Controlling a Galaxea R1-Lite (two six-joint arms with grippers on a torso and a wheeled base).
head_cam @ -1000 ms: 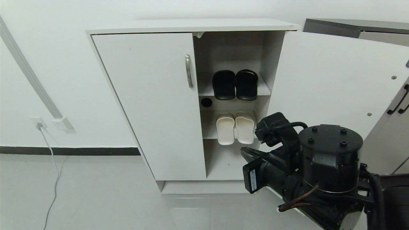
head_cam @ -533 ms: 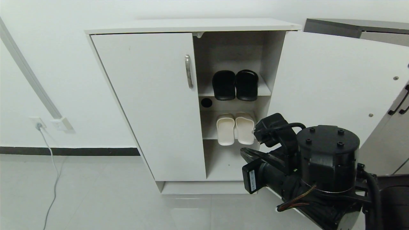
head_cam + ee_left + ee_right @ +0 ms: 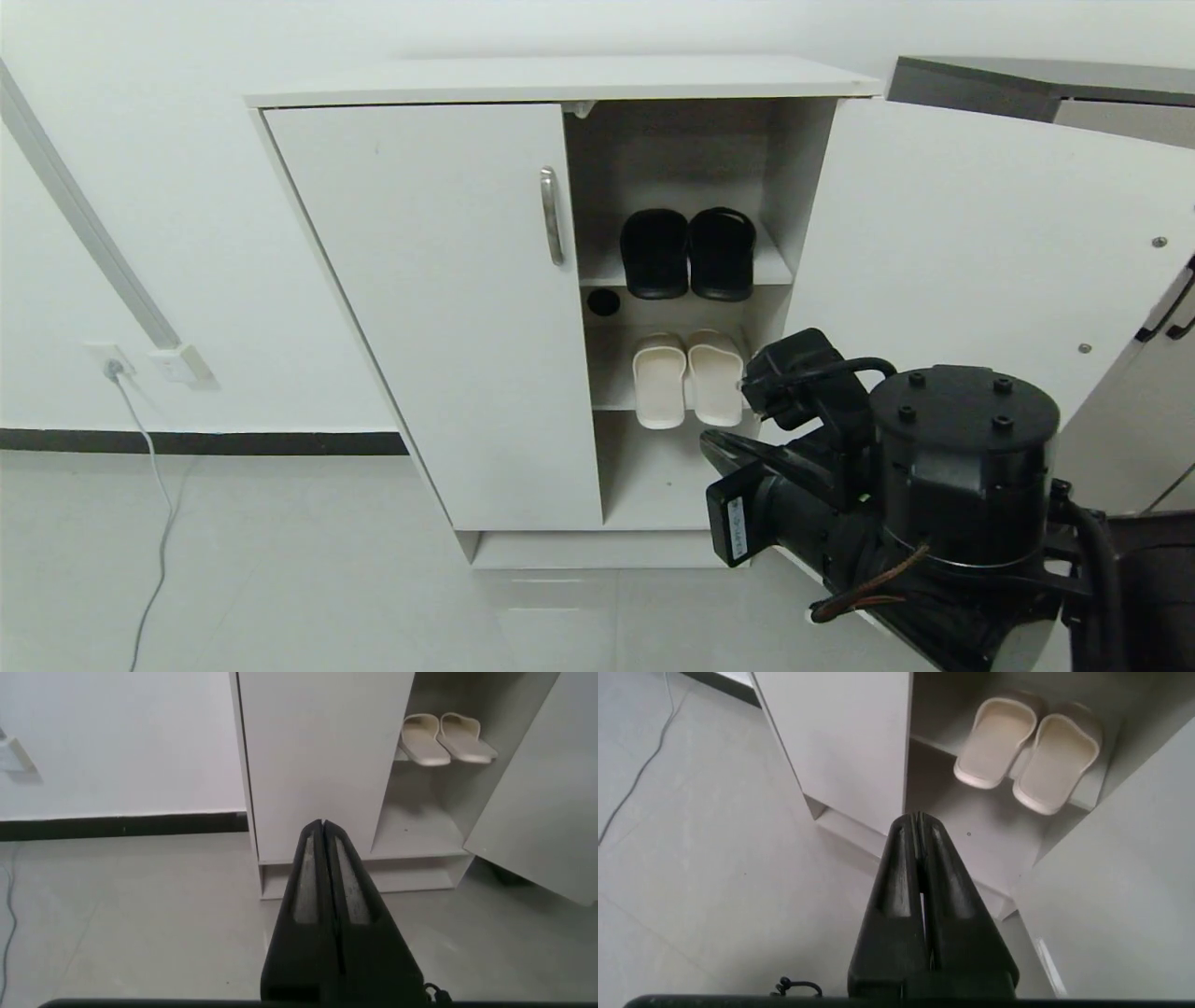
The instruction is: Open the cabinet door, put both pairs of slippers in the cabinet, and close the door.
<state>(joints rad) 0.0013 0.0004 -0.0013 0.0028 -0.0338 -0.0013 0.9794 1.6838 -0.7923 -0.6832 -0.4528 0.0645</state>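
Note:
The white cabinet (image 3: 560,73) stands against the wall. Its left door (image 3: 439,308) is closed and its right door (image 3: 971,243) is swung open. A black pair of slippers (image 3: 688,252) sits on the upper shelf. On the shelf below lies a white pair of slippers (image 3: 688,378), also seen in the wrist views (image 3: 448,739) (image 3: 1032,751). My right gripper (image 3: 920,821) is shut and empty, low in front of the open compartment. My left gripper (image 3: 322,826) is shut and empty, farther back over the floor, facing the cabinet's base.
A wall socket (image 3: 112,362) with a cable (image 3: 159,523) trailing to the floor is at the left. A grey cabinet (image 3: 1027,82) stands right behind the open door. Tiled floor (image 3: 280,579) lies open before the cabinet.
The head view has shifted slightly, so the cabinet sits a little lower in the picture. Slippers, doors and the right arm stand as before.

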